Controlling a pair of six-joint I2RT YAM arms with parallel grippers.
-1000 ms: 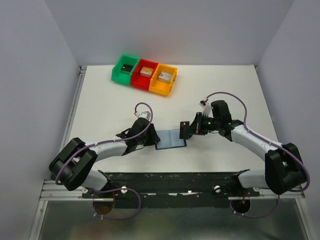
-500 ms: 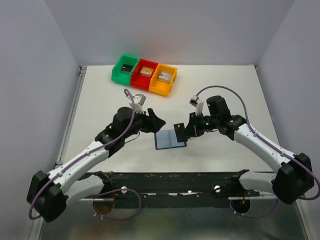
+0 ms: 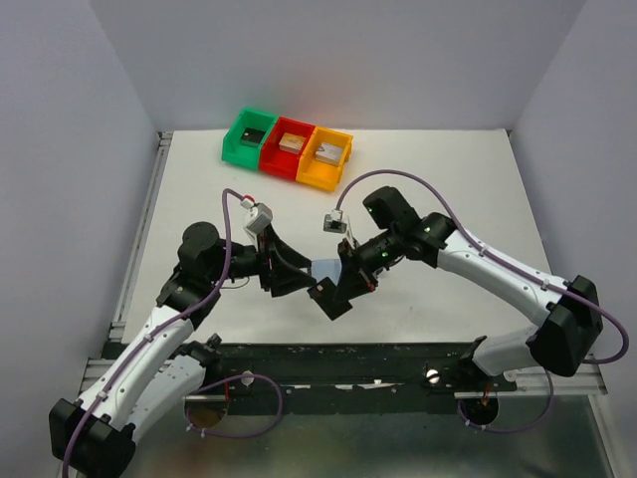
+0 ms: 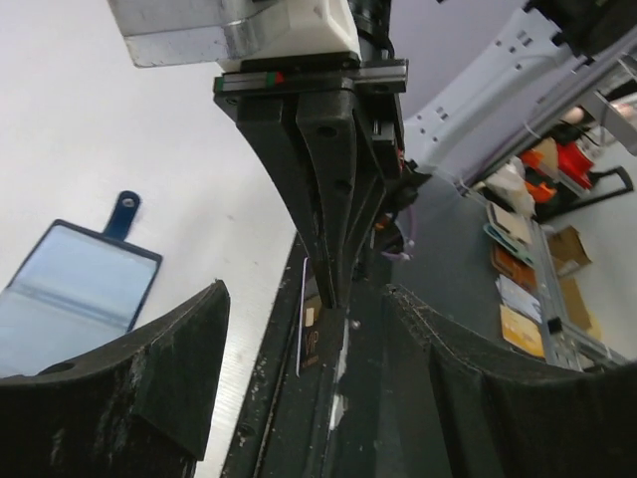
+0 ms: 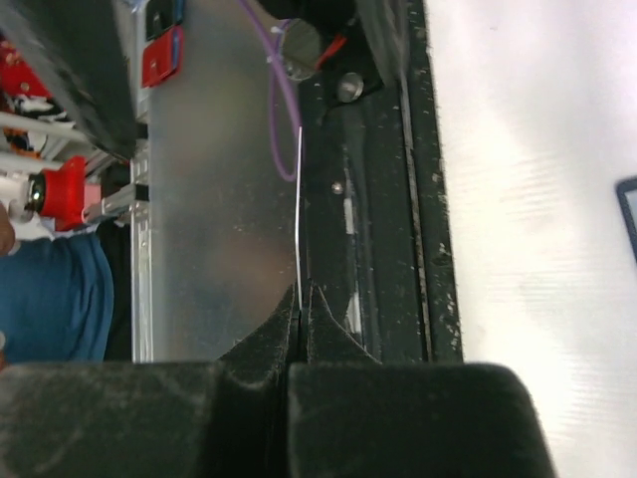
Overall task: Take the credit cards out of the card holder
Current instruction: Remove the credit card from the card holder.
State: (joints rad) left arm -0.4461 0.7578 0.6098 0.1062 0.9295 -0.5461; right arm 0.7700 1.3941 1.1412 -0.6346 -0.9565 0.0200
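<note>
Your left gripper [image 3: 291, 275] hangs off the table with its jaws spread wide and the right gripper's card between them, turned toward the middle. Beside it the card holder [image 4: 80, 284] lies open and flat on the white table [image 3: 448, 179], pale sleeve page up, with nothing pressing on the part that shows. To its right, your right gripper [image 5: 300, 299] has its fingers pressed together on one dark credit card [image 3: 331, 299], pinched by one end and seen edge-on from its own wrist. The card hangs clear of the holder high over the white table, between the open left jaws. No other card shows in any view, so most of the task probably remains. If you mean to hand this card over, centre its free end between the left pads, close fully, and only then loosen the right. If you mean to set it down, carry it to bare table well apart from the holder and lower it flat before letting go. Either way, pin the holder with the left before the next pull; it looks light enough to drag.
</note>
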